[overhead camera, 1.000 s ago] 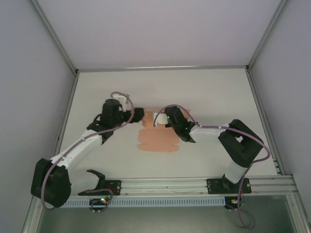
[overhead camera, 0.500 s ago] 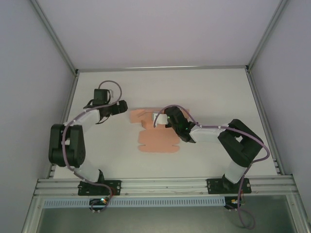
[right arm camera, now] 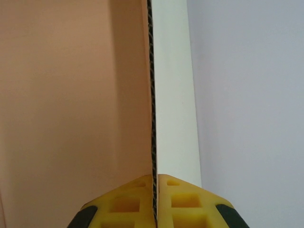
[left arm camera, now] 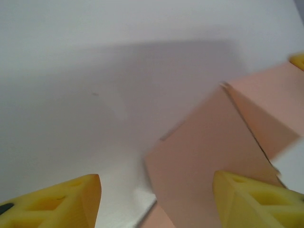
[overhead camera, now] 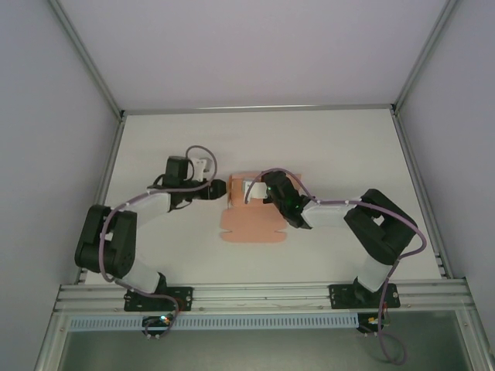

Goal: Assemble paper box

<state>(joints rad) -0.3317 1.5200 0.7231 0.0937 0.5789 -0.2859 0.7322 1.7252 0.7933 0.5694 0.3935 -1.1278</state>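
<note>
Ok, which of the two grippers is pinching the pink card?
The right gripper, shut on a raised flap of the paper box; the left gripper stands open.

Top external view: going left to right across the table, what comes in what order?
Left arm's black elbow joint → left claw → salmon-pink die-cut card sheet → right arm's black elbow joint. The right claw sits over the sheet, so it is left out.

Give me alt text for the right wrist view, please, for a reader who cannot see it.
The right gripper is shut on the edge of a flap of the box, seen edge-on: pink cardboard on one side, the white table top on the other. A pale background lies beyond.
</note>
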